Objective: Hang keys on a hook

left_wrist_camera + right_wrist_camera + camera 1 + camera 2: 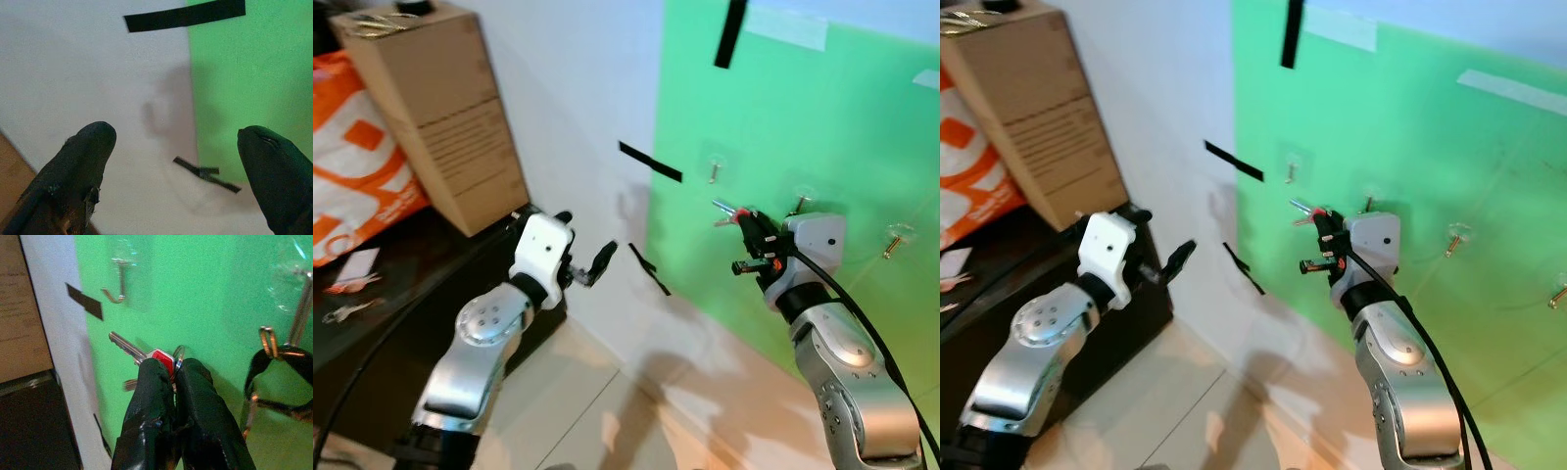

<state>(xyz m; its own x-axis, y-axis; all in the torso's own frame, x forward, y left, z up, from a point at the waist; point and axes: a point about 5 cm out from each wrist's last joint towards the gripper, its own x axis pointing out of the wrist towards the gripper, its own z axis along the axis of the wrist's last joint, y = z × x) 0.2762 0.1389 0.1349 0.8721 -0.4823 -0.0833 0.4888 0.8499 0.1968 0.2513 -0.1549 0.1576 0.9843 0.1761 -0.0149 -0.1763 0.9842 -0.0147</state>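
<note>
A small bunch of keys (146,352) with a red head is pinched in my right gripper (173,369), which is shut on it close to the green wall panel (822,108). The key blades stick out toward the panel (724,211). Four small metal hooks on clear pads are fixed to the panel: one hook (714,168) up and left of the keys, a second hook (800,201) just right of the right gripper (751,223), and two more hooks (894,240) farther right. My left gripper (582,240) is open and holds nothing, raised before the white wall.
A cardboard box (435,108) and an orange bag (352,176) stand on a dark cabinet (411,284) at the left, with another key (347,311) lying on it. Black tape strips (649,162) mark the wall. Light tiled floor (578,392) lies below.
</note>
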